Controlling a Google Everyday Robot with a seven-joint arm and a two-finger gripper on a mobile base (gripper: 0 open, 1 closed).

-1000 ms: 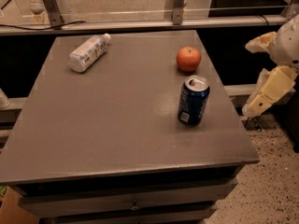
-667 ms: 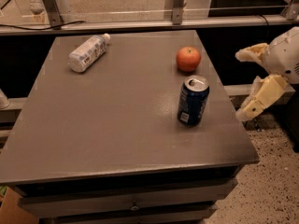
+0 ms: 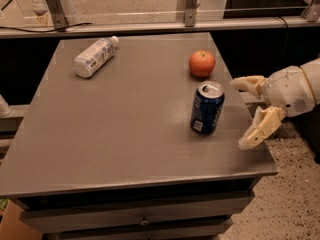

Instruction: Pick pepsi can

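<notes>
The pepsi can (image 3: 206, 108), dark blue with a silver top and a small white label patch, stands upright on the right part of the grey table (image 3: 120, 129). My gripper (image 3: 241, 113) comes in from the right edge, its two cream fingers spread wide, one finger (image 3: 248, 83) level with the can's top and the other (image 3: 261, 129) lower by the table's right edge. It is open and empty, a short gap to the right of the can, not touching it.
A red apple (image 3: 202, 63) sits just behind the can. A clear plastic bottle with a white cap (image 3: 95, 57) lies on its side at the back left. A metal railing (image 3: 150, 21) runs behind the table. Speckled floor (image 3: 295, 184) lies to the right.
My gripper has moved left toward the can, now over the table's right edge. The can, apple and bottle have not moved.
</notes>
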